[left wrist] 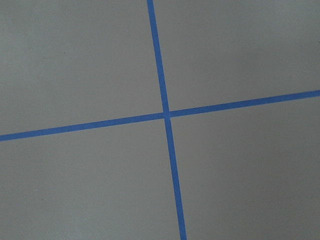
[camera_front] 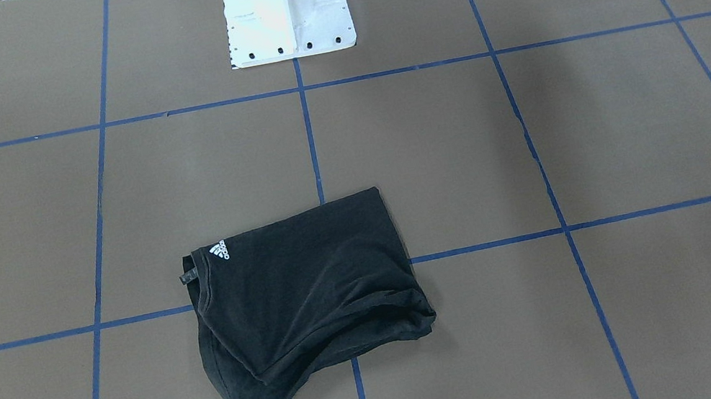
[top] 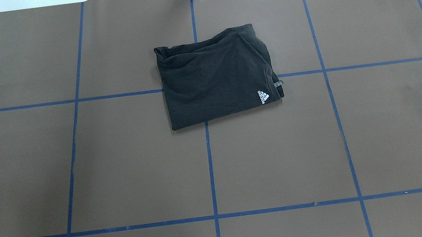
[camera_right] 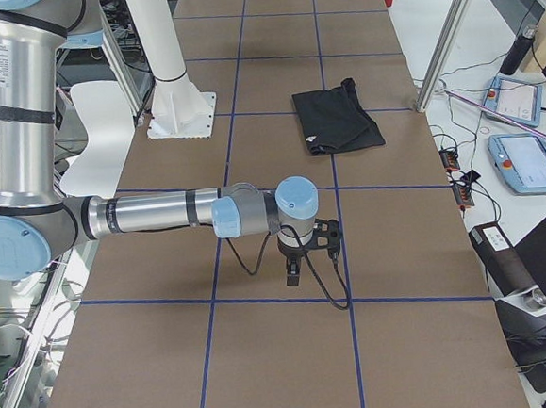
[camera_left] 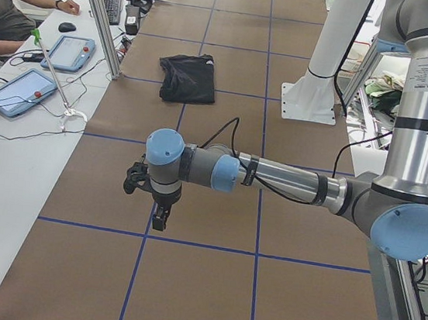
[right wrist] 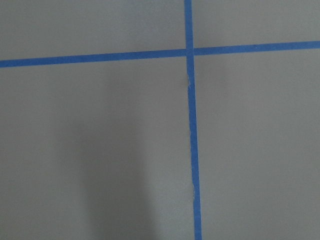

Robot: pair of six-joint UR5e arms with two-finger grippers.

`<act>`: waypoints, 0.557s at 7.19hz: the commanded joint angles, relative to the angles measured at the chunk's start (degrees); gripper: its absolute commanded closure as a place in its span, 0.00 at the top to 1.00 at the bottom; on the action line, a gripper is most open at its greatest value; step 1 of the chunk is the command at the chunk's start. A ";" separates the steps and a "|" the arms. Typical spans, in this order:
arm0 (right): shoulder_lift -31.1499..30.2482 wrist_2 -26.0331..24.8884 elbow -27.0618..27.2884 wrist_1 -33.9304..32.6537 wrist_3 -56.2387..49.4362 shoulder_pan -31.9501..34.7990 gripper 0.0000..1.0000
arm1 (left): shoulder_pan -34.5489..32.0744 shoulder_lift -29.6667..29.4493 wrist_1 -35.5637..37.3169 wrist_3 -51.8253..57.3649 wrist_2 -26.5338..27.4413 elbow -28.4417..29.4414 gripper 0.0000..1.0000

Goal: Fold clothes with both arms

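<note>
Brown table (top: 120, 166) with a blue tape (top: 210, 167) grid, and the white pedestal (camera_front: 286, 14) sits at the robot's edge. Off to the side there's a white desk with a seated operator (camera_left: 5, 17) and two pendants (camera_left: 19, 92).

The overhead and front views catch no arms at all, and both wrist cams show only brown surface and a tape crossing. The left gripper (camera_left: 159, 220) and right gripper (camera_right: 292, 276) show up only in the side views, pointing down over the table, so I can't tell whether their fingers are apart or together. Both are well apart from the shirt.

The shirt (top: 214, 78) lies on the far half of the table from the pedestal, covering a tape crossing on the centre line. It's black and folded into a rough, rumpled rectangle with layered edges. A small white logo (top: 264, 97) faces up beside the collar.
</note>
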 commanded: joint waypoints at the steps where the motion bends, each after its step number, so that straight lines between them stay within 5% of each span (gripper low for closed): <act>1: 0.09 -0.76 -0.01 -0.20 0.25 0.10 1.00 | 0.00 -0.01 -0.01 -0.95 -0.13 0.09 1.00; 4: 0.18 -3.57 -0.97 -0.29 0.51 0.28 1.00 | 0.00 0.08 -0.01 -1.04 -0.04 0.26 1.00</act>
